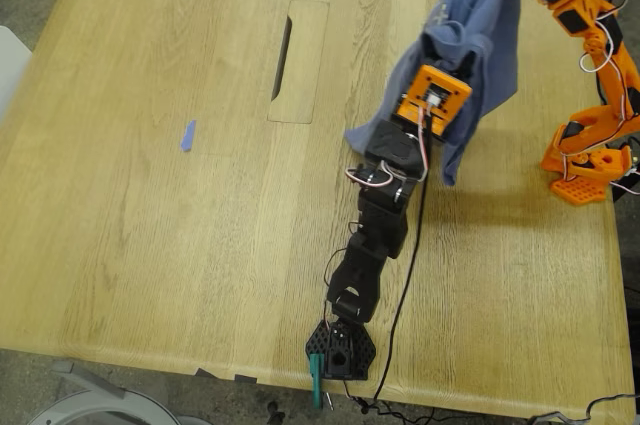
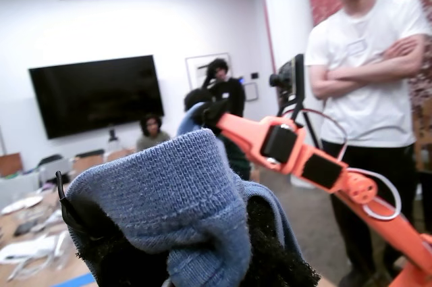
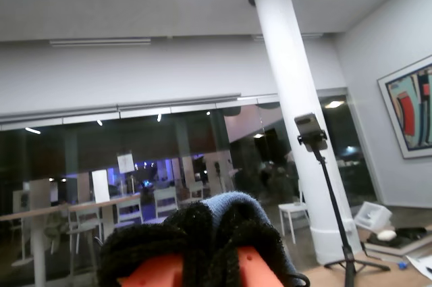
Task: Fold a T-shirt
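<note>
**An office meeting room**

A long light-oak conference table (image 1: pixel 180 245) with a cable-hatch slot (image 1: pixel 298 61), a large black wall-mounted screen (image 2: pixel 94 94), seated and standing people, glass partition walls (image 3: pixel 135 159), a round white column (image 3: pixel 297 111) and framed abstract art (image 3: pixel 408 108).

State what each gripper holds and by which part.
Both hold the T-shirt, lifted off the table. My first gripper pinches a bunched fold of cloth; my second gripper also grips a bunched fold. Which part of the shirt cannot be told.
</note>
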